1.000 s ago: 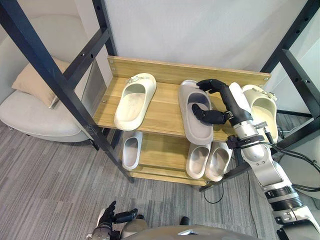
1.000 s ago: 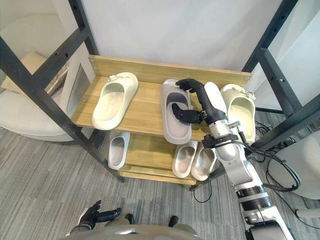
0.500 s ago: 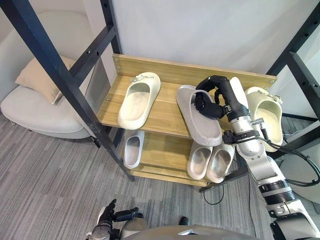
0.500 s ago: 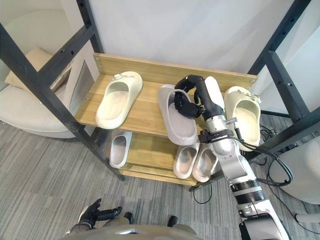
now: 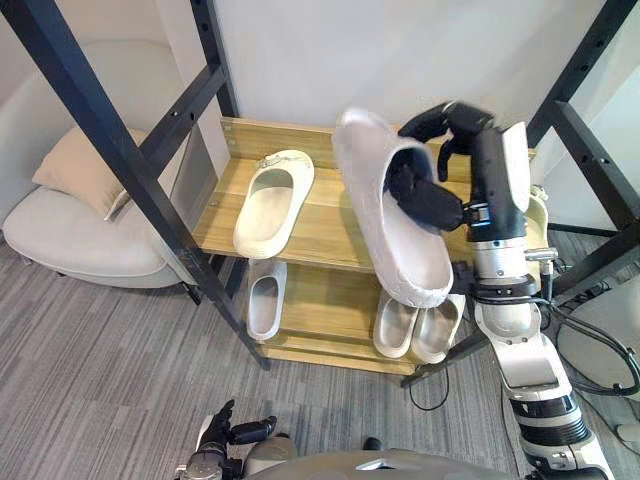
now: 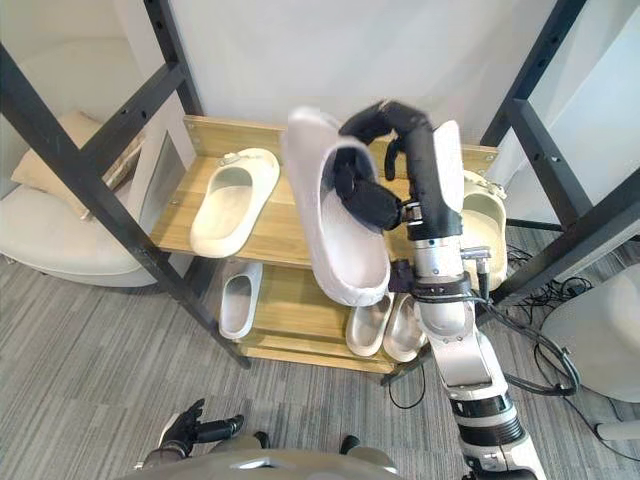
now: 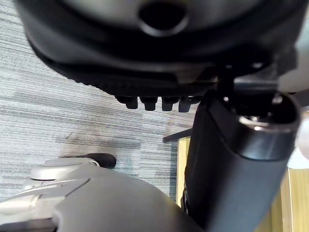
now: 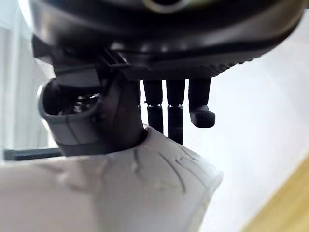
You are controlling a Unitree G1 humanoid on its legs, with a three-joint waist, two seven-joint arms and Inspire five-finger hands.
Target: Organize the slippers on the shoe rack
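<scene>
Biggest item is the two-shelf wooden shoe rack (image 5: 323,218), with black frame posts (image 5: 110,150) crossing in front of its left end and past its right end. Any wide swing toward either end risks clipping a post. The large grey slipper (image 5: 405,255) is the task item in play: it is off the rack, in the air in front of the rack's top shelf, tilted steeply with the toe up and the heel hanging toward the rack's front edge. Main risk is a drop, since it is long, the hold sits at the strap end, and the heel can lever it out. Second risk is the low heel catching the rack's front lip on the way out and twisting the slipper in the hold. A cream slipper (image 5: 272,200) lies on the left half of the rack's top shelf and another cream slipper (image 6: 483,225) at its right end, so the free gap is the middle. Coming out skewed would shove a neighbour, and the right one looks close to the rack's edge. A small grey pair (image 5: 415,325) and a single slipper (image 5: 262,300) sit on the rack's lower shelf and would take the hit from a fall. The right hand (image 5: 428,197) is clamped on the grey slipper, thumb inside, fingers curled over the strap. How deep the fingers wrap is hard to read, so treat it as marginal. The left hand (image 5: 225,432) hangs low, well in front of the rack, fingers loose, holding nothing.
</scene>
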